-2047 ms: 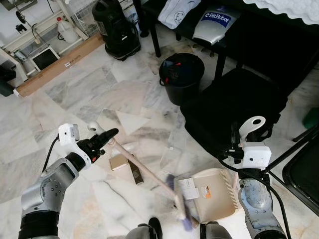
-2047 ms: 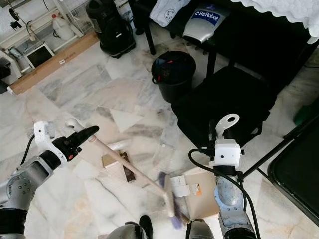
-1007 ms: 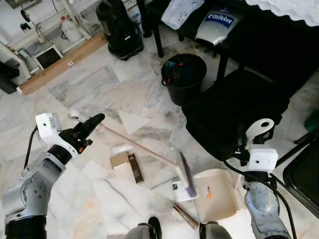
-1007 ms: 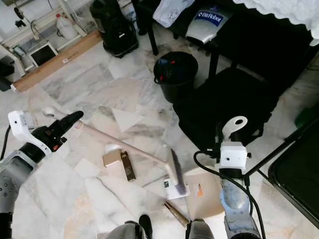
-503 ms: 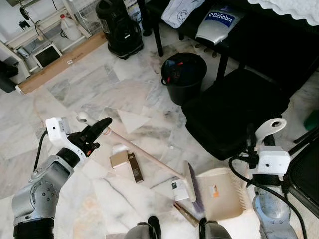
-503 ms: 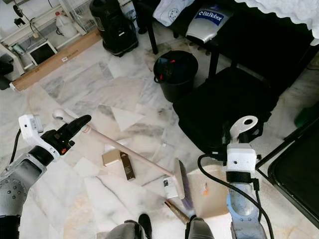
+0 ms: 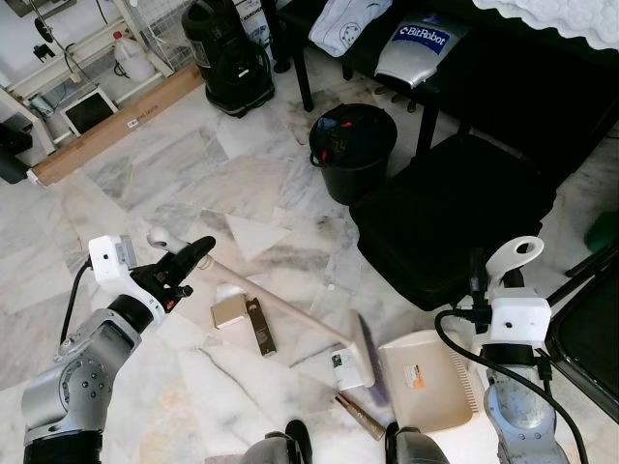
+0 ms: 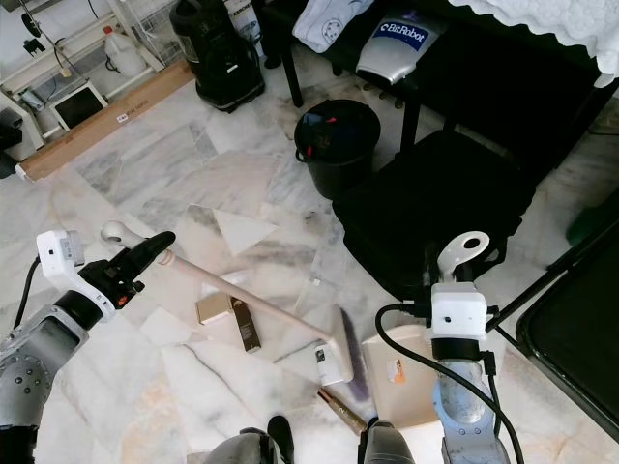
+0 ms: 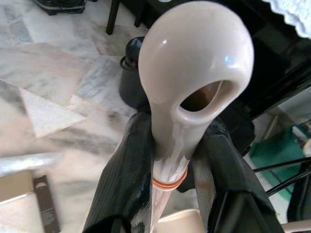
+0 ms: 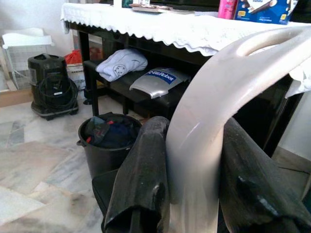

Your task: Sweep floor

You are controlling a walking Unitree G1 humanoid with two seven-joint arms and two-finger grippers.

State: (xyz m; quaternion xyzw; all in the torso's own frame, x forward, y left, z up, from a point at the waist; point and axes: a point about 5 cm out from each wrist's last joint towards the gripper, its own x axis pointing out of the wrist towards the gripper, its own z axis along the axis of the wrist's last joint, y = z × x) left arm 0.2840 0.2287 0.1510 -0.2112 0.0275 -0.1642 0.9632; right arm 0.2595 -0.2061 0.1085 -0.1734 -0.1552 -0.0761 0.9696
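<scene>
mid-sweep: left gripper (image 7: 184, 259) clamped on the broom (image 7: 290, 311), right gripper (image 10: 194, 160) clamped on the dustpan (image 7: 430, 379); next, push the small box (image 7: 346, 371) beside the dustpan into it.

One broom (image 7: 290, 314), one dustpan (image 7: 426, 380), one black bin (image 7: 352, 150), one black vacuum (image 7: 228, 53). Two flat boxes (image 7: 232, 312) near the middle, one white packet (image 7: 344, 370), possibly one thin brown tube (image 7: 360, 417).
</scene>
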